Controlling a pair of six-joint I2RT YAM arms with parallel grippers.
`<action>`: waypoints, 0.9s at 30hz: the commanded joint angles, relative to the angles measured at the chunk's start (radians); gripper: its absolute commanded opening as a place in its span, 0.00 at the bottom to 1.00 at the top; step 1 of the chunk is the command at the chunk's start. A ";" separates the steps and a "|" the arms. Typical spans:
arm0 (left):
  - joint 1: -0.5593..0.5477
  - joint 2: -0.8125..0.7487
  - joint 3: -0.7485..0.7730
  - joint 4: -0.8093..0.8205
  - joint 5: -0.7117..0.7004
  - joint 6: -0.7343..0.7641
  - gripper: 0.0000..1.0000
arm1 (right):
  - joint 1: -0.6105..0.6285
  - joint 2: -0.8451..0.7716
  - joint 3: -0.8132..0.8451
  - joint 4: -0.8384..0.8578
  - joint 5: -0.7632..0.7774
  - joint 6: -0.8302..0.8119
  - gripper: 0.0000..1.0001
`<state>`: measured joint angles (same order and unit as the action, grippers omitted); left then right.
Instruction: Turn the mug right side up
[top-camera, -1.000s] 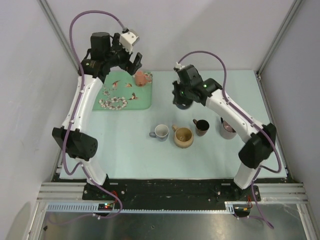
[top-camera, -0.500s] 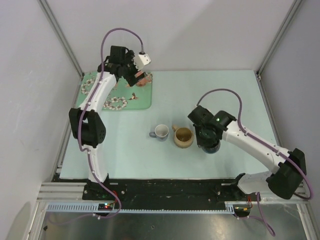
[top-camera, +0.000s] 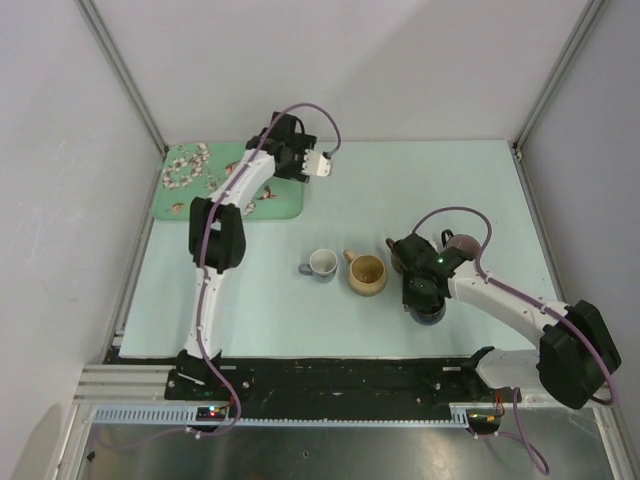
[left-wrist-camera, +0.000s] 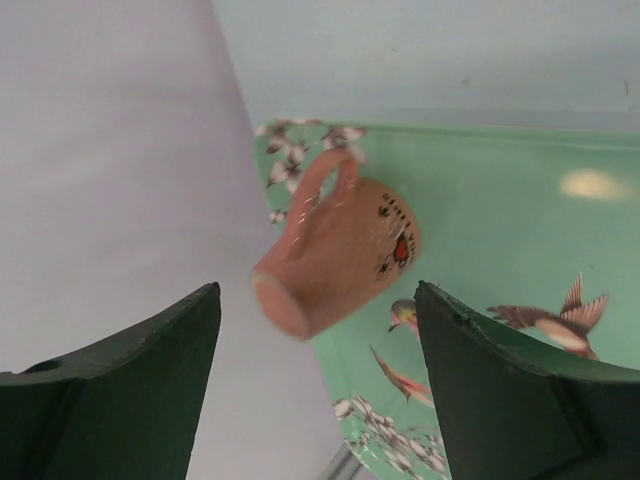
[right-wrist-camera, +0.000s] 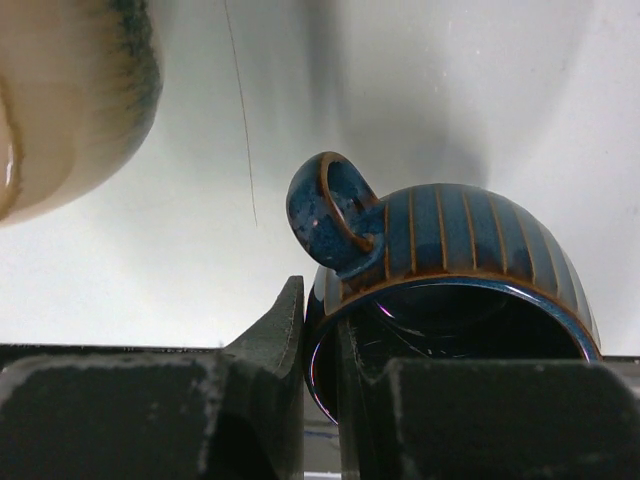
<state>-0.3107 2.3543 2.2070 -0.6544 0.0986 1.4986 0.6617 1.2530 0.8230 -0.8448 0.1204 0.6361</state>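
- The right gripper (right-wrist-camera: 320, 308) is clenched on the rim of the blue striped mug (right-wrist-camera: 470, 240), with one finger inside the mouth and one outside, next to the handle.
- The mug's mouth faces the wrist, so it looks close to right side up. Whether its base touches the table (top-camera: 270, 310) I cannot tell.
- What seems left for this mug is to set it down flat and let go.
- The left gripper (left-wrist-camera: 315, 295) is spread wide with nothing in it. Just ahead of it, between the lines of its fingers, the pink mug (left-wrist-camera: 340, 250) stands upside down on the green bird-patterned tray (left-wrist-camera: 520, 230), base up. I judge that this one is not yet righted.
- Just to the left of the right gripper stands the tan mug (top-camera: 366, 274), with the small white mug (top-camera: 322, 264) beyond it. Both are upright.
- Behind the right gripper a dark mug (top-camera: 399, 250) and another mug (top-camera: 463, 243) sit close to the arm. The tan mug is the nearest obstacle when setting down.
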 joint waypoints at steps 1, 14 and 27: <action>-0.010 0.089 0.085 0.004 -0.060 0.196 0.77 | 0.011 0.043 -0.008 0.100 0.046 0.002 0.00; -0.016 0.275 0.230 0.014 -0.154 0.320 0.63 | 0.022 0.020 -0.026 0.198 0.021 -0.044 0.00; -0.004 0.158 0.047 0.016 -0.159 0.224 0.48 | 0.062 0.053 -0.060 0.295 0.059 -0.054 0.24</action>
<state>-0.3225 2.6240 2.3455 -0.6258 -0.0757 1.7775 0.6926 1.3144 0.7765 -0.6308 0.1326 0.5938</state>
